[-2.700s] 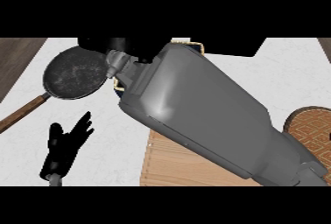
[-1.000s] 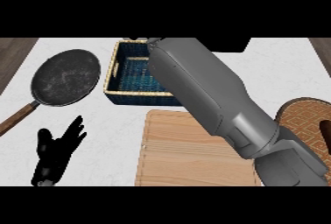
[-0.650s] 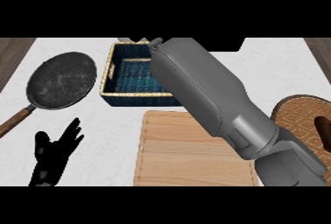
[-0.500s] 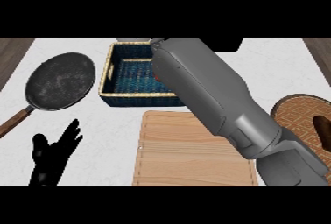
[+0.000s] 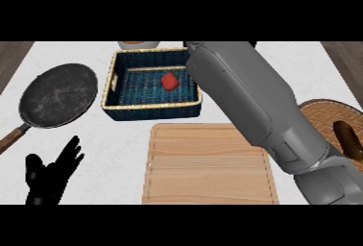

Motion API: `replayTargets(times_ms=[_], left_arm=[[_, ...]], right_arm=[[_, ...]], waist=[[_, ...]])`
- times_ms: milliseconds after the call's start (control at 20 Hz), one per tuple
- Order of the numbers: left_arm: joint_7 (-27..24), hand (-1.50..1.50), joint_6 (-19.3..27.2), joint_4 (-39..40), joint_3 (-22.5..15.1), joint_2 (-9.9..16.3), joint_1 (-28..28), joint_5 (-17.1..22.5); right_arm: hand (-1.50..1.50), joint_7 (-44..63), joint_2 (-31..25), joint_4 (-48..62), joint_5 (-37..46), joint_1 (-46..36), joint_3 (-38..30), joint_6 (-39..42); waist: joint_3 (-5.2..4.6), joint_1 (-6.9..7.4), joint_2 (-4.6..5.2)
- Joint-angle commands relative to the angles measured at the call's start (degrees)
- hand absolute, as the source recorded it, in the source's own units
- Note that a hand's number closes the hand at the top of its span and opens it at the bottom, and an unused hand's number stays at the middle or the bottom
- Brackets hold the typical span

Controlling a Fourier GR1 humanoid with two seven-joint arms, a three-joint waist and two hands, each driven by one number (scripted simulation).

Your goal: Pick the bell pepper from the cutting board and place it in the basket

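Even, bright light is falling on the white counter (image 5: 297, 62) — soft shadows are lying beneath the basket (image 5: 150, 106), perhaps lit from above.

- This is a kitchen, seen from above over a pale, white-grey stone-like surface (image 5: 312, 62).
- A round black frying pan with a brown wooden handle (image 5: 56, 96) lies at the left.
- A rectangular light wooden cutting board (image 5: 205, 168) lies in the middle near the front.
- A dark blue woven basket with a tan rim (image 5: 150, 106) stands just behind the board, holding a small red bell pepper (image 5: 171, 80).
- A round brown woven mat (image 5: 322, 117) lies at the right edge.
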Motion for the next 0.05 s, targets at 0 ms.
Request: replayTargets(times_ms=[0], left_arm=[[2.5, 0.00, 1.4, 4.9, 0.3, -1.2, 0.8, -0.2]], right_arm=[[-1.50, 10.1, -1.7, -8.2, 0.8, 1.2, -1.5, 2.7]], waist=[[-0.66, -2.38, -0.38]])
